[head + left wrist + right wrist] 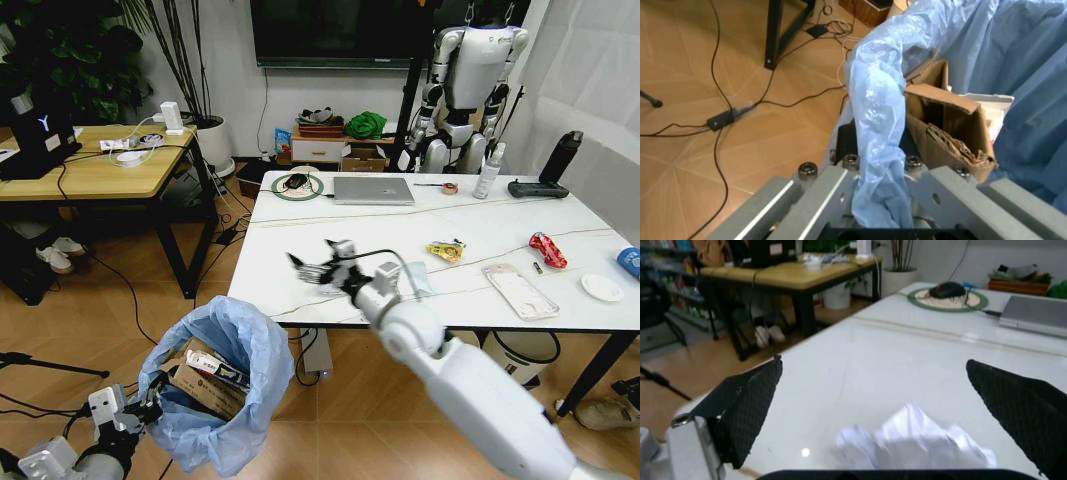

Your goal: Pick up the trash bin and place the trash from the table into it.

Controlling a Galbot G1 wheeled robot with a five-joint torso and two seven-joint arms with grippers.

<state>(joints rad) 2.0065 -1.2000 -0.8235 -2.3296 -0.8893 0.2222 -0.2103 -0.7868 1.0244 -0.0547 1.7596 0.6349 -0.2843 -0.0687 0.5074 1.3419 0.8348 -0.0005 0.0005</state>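
Right arm stretched forward from lower right, elbow bent, wrist angled toward robot's left. Right gripper [322, 266] low over the table [400, 240] near its front-left corner, black fingers [750, 407] spread wide apart either side of the crumpled white tissue [917, 442]. Left arm low at bottom left, left gripper [135, 410] clamped on the trash bin [215, 385] rim and its blue bag.
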